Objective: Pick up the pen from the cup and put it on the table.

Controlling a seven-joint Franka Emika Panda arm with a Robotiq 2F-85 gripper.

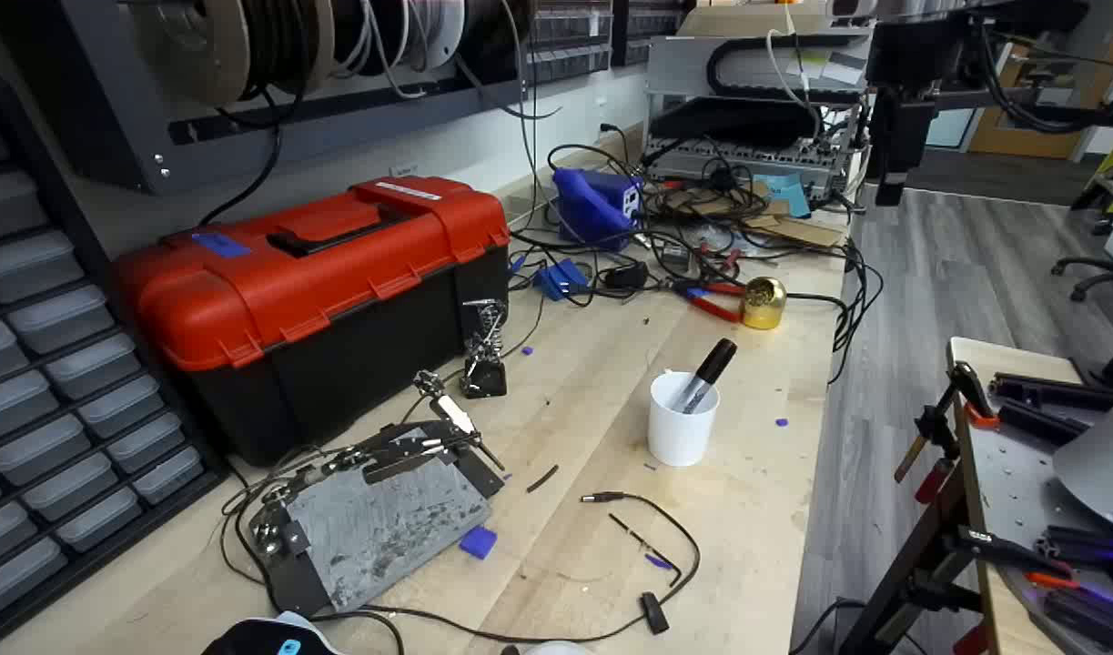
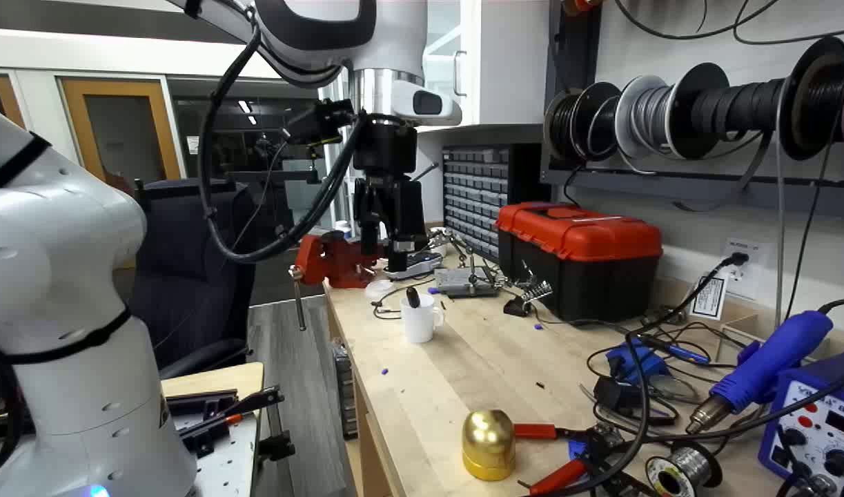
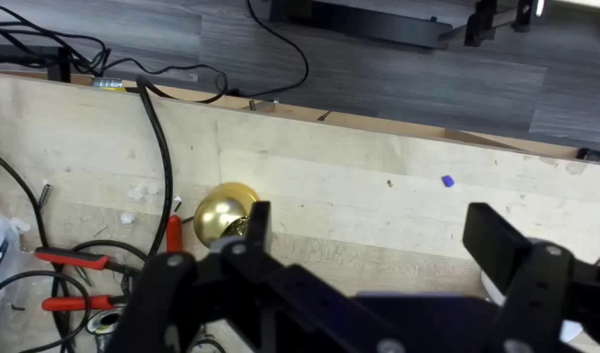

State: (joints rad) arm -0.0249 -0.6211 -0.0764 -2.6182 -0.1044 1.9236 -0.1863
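The white cup (image 1: 679, 435) stands upright on the light wooden table (image 1: 747, 537); the cup (image 2: 419, 323) shows in both exterior views. The black pen (image 1: 713, 366) leans inside it with its dark end above the rim; it also shows in an exterior view (image 2: 413, 298). My gripper (image 2: 384, 252) is high above the table, apart from the cup. In the wrist view my gripper (image 3: 371, 225) is open with nothing between its fingers. There, part of the white cup (image 3: 492, 288) shows behind the right-hand finger, and the pen is hidden.
A gold tip cleaner (image 2: 489, 445) and red-handled pliers (image 1: 713, 302) lie along the table, near tangled cables. A red toolbox (image 1: 328, 273) stands at the wall. A helping-hands stand (image 1: 392, 528) and a thin cable (image 1: 688, 546) lie near the cup. A red vise (image 2: 335, 261) is at the table's end.
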